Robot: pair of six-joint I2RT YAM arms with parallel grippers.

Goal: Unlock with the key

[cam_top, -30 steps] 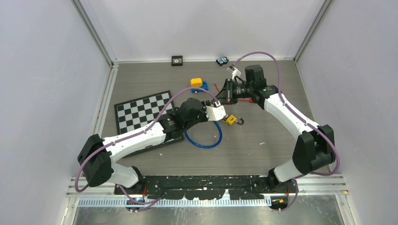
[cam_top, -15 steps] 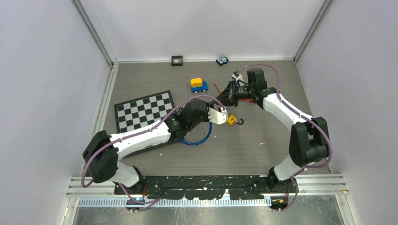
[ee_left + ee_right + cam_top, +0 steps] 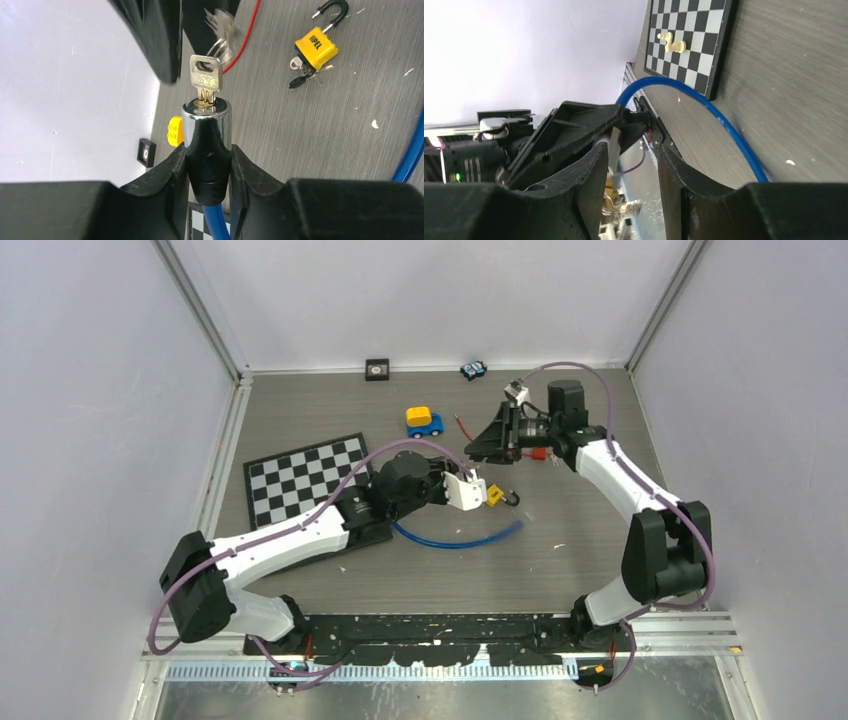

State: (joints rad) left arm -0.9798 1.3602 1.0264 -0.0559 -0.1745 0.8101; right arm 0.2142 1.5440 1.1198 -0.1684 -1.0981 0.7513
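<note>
one key (image 3: pixel 204 79) sits in the lock (image 3: pixel 206 125) the left pincer (image 3: pixel 207 167) grips.

1. The blue cable (image 3: pixel 440 541) smears to a blur at its right end from above; the left wrist view's bottom edge cuts it off.
2. Spare keys (image 3: pixel 220 22) behind the inserted key (image 3: pixel 205 80) are blurred (their number unclear).
3. The black square item (image 3: pixel 377 369) and blue item (image 3: pixel 473 369) are too small to identify.
</note>
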